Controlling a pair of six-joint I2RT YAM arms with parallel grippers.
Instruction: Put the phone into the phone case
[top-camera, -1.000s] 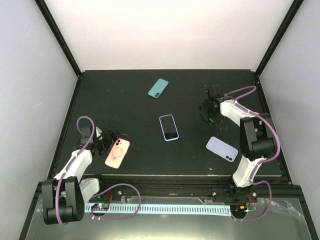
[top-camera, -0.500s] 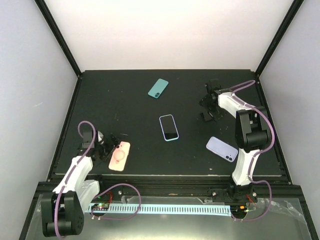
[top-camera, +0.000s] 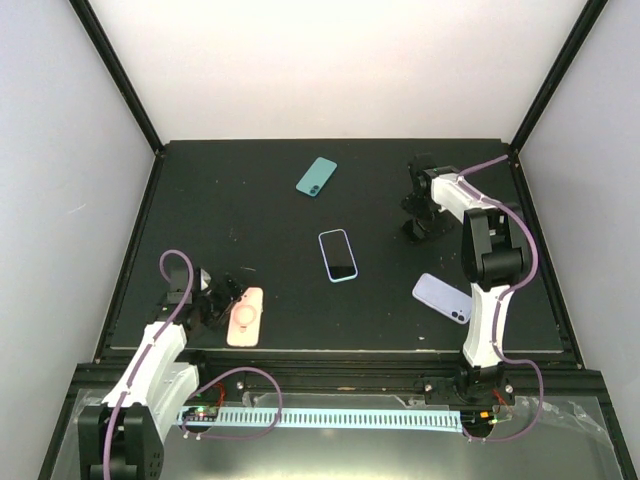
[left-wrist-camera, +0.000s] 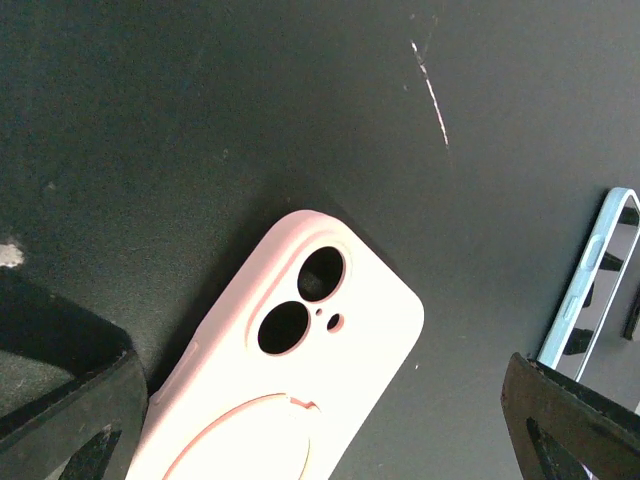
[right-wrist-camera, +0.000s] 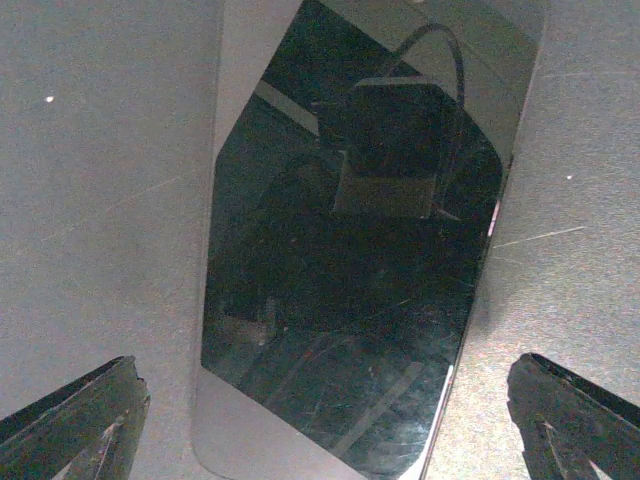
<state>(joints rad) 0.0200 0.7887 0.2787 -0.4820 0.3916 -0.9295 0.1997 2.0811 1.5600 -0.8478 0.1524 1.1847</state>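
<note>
- The teal-green phone (top-camera: 317, 177) is lying flat and back up on the far part of the black table (top-camera: 230, 200). It is sitting at a slant, well apart from both grippers.
- The lavender phone case (top-camera: 444, 298) is lying on the near right of the table, just beside the right arm's upright link. Its dark camera cut-out is sitting at the corner nearest that arm.
- A light blue-rimmed phone (top-camera: 338, 255) is resting screen up near the table's middle, between the teal-green phone and the lavender phone case.
- The right gripper (top-camera: 419, 213) is hanging over the far right of the table with its jaws spread wide, grasping nothing. Its wrist view is showing a glossy dark screen (right-wrist-camera: 350, 250) with a pale rim lying below, between the two fingers.
- The left gripper (top-camera: 220, 298) is hovering at the near left, jaws released and empty. A pink ring-marked phone (top-camera: 245, 316) case is lying just beside it, its back with two lens openings showing between the fingers in the wrist view.
</note>
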